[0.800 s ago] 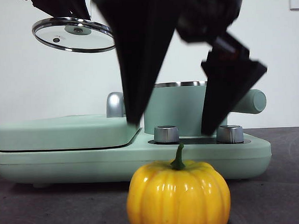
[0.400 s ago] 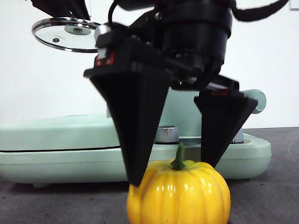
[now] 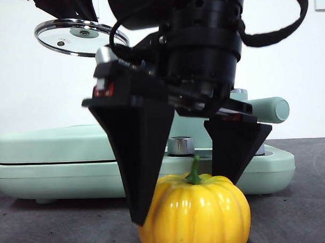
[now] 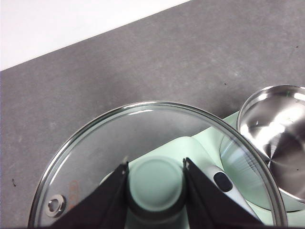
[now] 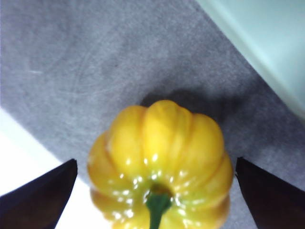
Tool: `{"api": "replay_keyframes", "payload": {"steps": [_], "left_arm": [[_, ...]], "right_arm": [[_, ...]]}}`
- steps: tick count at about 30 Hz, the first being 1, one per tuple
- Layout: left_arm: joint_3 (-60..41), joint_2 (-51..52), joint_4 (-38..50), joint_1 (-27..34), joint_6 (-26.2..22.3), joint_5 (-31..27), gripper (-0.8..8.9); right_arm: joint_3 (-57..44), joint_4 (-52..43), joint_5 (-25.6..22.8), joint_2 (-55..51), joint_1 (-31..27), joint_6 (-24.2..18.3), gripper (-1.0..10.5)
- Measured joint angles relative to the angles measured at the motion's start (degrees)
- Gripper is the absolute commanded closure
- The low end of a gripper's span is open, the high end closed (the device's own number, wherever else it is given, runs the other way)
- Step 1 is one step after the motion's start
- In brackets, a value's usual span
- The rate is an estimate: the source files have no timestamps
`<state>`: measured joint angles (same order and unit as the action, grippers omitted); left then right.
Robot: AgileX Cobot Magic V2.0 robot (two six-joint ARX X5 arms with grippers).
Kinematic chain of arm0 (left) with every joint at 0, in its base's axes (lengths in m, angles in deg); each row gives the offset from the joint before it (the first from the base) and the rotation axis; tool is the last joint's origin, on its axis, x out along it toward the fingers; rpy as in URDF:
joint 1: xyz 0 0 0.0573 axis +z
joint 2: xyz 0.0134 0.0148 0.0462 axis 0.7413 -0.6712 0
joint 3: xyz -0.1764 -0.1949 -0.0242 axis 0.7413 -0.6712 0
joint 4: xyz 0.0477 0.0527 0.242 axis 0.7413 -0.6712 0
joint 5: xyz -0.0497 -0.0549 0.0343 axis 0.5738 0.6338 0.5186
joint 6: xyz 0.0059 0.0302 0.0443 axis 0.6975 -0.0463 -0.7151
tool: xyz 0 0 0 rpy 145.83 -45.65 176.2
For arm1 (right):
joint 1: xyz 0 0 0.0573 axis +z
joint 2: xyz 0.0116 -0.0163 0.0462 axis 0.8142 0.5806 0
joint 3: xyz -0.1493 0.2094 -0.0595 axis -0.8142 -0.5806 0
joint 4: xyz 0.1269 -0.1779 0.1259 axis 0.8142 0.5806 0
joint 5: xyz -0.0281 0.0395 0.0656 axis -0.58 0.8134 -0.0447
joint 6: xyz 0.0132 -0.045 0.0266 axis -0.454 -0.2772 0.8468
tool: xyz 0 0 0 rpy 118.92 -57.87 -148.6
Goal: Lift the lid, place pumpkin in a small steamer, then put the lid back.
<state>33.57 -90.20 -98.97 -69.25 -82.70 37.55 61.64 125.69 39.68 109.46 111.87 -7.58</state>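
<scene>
The small glossy yellow ribbed pumpkin (image 3: 194, 211) with its short curved green stem sits upright on the dark grey table (image 3: 294, 218), just in front of the wide mint-green base (image 3: 57, 173) with chrome dials. I read it as light, hollow, hard plastic: stiff enough to take a firm squeeze, but its shine suggests it is slippery, and the rounded ribs could let it roll out of a pinch. I would take it across the widest part of the body, below the shoulder, not by the thin stem.

My right gripper (image 5: 155, 191) has its jaws spread wide, one on each side of the pumpkin and not touching it; in the front view the tips reach down around its upper half.

Behind, the cylindrical mint-green pot (image 3: 258, 115) with chrome rim and stub handle stands uncovered, mostly hidden by the arm. My left gripper (image 4: 155, 179) is clamped on the mint-green knob of the round clear glass lid (image 3: 77, 38) with its chrome rim, holding it aloft well above the base.
</scene>
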Motion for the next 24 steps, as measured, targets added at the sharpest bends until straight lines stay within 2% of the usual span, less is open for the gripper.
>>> {"api": "replay_keyframes", "payload": {"steps": [7,17,24], "left_arm": [[0.00,0.00,0.02,0.02,0.00,0.00,7.99],[0.00,0.00,0.00,0.00,0.00,0.00,7.99],[0.00,0.00,0.00,0.00,0.00,0.00,7.99]], "right_arm": [[0.00,-0.48,-0.11,1.75,0.31,0.00,3.6],[0.00,0.72,-0.07,1.75,0.37,-0.02,5.9],[0.81,3.02,0.87,1.77,0.31,-0.02,5.9]]}}
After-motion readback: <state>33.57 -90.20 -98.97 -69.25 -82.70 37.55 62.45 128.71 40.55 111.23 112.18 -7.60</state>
